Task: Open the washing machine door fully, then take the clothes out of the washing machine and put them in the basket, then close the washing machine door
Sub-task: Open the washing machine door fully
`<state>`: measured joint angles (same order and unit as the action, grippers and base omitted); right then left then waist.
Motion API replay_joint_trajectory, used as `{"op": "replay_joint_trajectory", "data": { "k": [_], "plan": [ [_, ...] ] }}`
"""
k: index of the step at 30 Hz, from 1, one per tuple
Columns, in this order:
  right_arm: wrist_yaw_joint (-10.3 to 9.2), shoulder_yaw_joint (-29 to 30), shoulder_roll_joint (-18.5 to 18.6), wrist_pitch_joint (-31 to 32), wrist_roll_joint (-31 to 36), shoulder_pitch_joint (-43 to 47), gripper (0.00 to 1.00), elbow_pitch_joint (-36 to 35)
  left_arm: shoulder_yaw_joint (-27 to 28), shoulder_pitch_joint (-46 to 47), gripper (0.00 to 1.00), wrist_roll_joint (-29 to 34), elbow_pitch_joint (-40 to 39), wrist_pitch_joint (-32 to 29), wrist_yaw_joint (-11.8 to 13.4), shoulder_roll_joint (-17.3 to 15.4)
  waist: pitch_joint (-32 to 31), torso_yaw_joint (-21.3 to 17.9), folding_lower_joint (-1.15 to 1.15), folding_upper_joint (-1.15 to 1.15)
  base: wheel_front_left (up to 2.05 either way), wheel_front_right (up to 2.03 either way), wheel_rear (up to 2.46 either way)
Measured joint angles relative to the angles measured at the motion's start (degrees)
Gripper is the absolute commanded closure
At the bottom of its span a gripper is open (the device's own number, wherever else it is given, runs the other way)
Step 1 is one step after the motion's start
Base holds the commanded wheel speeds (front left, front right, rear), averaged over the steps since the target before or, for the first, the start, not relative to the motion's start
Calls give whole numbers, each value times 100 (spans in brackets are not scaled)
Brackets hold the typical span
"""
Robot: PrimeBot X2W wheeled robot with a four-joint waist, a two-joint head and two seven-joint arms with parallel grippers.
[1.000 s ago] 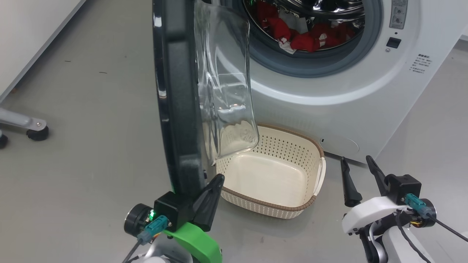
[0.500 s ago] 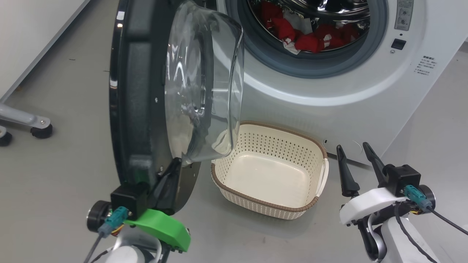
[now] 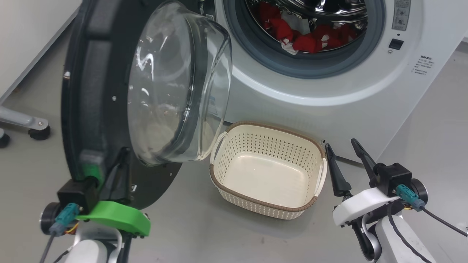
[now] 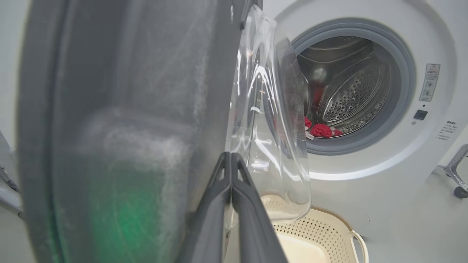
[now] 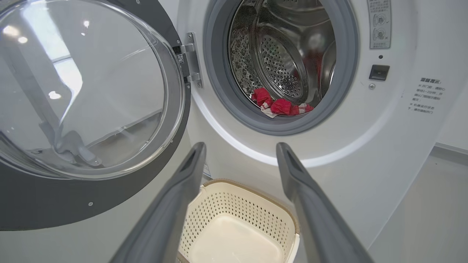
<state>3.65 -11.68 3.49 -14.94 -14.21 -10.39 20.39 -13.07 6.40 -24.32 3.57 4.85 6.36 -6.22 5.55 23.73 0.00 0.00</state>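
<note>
The washing machine point(image 3: 329, 109) is standing on the grey floor point(image 3: 29, 164). Its steel drum point(image 5: 281, 54) is holding the clothes point(image 3: 303, 40), red garments lying bunched at the drum's front lip. The washing machine door point(image 3: 91, 91) is hanging swung out wide to the left, its glass bowl bulging toward the basket point(image 3: 263, 210). The basket is sitting on the floor just below the opening, beside the door, its cream bottom showing bare. The left end effector point(image 3: 117, 171) is sitting at the door's lower rim with its fingers closed together. The right end effector point(image 3: 339, 143) is hovering just beside the basket, fingers spread apart and gripping nothing.
</note>
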Motion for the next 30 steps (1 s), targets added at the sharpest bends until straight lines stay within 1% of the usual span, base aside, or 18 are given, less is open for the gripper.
{"op": "replay_joint_trajectory", "data": {
  "k": [9,19,30],
  "plan": [
    [34,-19,0,0,26,1,0,-34,448,39,100,-49,199,127,18,-43,95,-69,0,0,0,0,0],
    [33,22,3,0,41,-8,0,-67,1100,383,100,-191,565,238,18,-63,278,-168,0,0,0,0,0],
    [32,143,55,0,68,-110,0,-138,1616,766,100,-282,1103,432,18,-100,495,-213,0,0,0,0,0]
  ]
}}
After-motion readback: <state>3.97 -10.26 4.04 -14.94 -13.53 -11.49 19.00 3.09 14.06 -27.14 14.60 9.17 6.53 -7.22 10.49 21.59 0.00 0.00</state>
